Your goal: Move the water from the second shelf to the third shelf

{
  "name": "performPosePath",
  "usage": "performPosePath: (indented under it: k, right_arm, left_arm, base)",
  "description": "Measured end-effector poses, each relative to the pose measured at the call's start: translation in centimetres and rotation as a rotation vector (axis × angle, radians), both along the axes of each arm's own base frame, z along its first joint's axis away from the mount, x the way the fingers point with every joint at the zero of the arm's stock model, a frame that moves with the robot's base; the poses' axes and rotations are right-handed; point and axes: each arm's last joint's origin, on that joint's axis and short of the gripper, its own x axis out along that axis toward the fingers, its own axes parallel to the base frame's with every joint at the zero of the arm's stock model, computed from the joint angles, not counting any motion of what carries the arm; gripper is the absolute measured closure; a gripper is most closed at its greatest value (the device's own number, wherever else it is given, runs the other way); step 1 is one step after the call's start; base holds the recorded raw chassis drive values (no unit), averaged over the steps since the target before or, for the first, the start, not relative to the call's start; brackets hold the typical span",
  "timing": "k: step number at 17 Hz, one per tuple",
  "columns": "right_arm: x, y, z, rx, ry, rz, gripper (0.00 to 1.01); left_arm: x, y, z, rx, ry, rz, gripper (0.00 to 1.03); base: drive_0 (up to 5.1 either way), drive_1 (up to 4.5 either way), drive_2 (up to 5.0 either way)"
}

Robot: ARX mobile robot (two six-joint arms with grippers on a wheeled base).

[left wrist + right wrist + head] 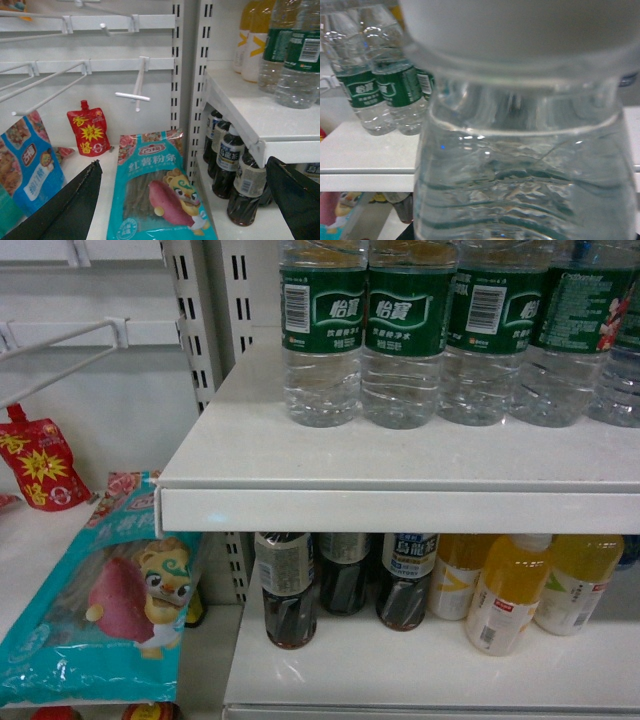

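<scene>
White steel shelf [300, 455] carried the water bottles [400, 340]. One water bottle [525, 170] filled the right wrist view, close under that camera; whether the right jaws were clamped on it, cannot tell. Left jaws stood apart, empty, beside the shelf edge. Judgement: keep the bottle upright, clear of the neighbouring bottles. Sweet-potato noodle packet [160, 195] and dark drink bottles [235, 175] sat between the left jaws.

Five clear ribbed green-labelled water bottles [322, 335] stand above. Below: three dark drink bottles [287, 588], three yellow juice bottles [510, 592].
</scene>
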Motion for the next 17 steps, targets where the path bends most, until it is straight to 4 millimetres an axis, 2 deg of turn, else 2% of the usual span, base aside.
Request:
performPosePath:
  k: [17]
  right_arm:
    - [0.00,-0.02,0.01,0.001,-0.001,-0.004,0.58]
  left_arm:
    - [0.00,-0.01,0.01,0.000,-0.001,-0.003,0.05]
  base:
    - [0.0,0.00,0.0]
